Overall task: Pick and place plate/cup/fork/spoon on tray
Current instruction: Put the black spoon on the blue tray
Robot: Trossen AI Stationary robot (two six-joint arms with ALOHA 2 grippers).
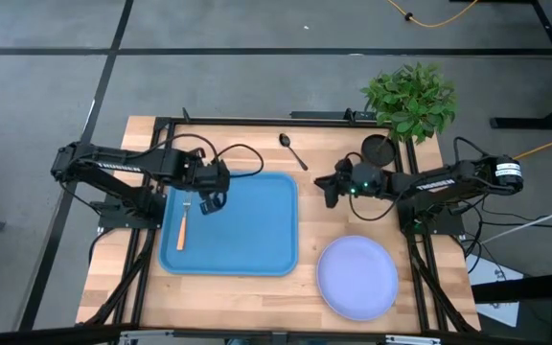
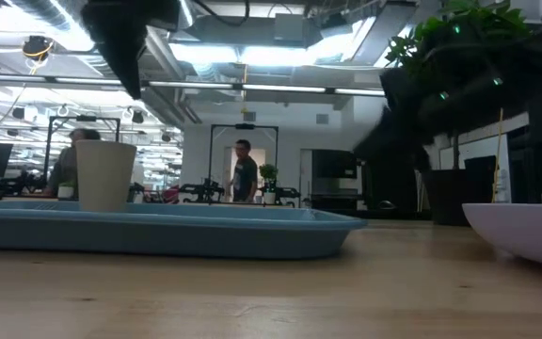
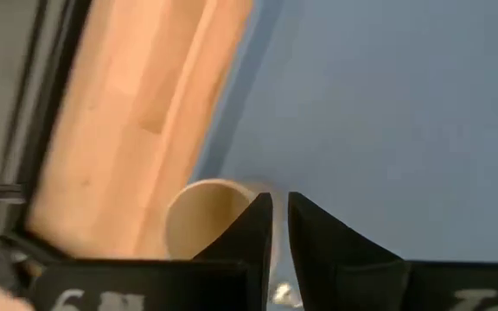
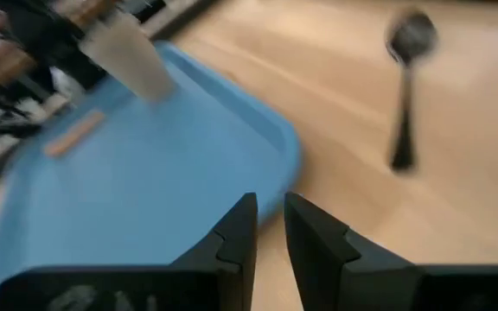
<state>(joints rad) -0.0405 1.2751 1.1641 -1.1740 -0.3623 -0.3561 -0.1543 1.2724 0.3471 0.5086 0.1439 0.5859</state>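
Observation:
The blue tray lies left of the table's middle. The tan cup stands upright on its base in the tray's far left corner, and also shows in the left wrist view. The fork lies flat in the tray by its left rim. The dark spoon lies on the table beyond the tray. The lavender plate rests on the table at the near right. My left gripper is shut and empty, just above the cup. My right gripper is partly open and empty, right of the tray.
A black pot with a green plant stands at the table's far right corner, close behind my right arm. Bare wood lies between the tray's right rim and the plate.

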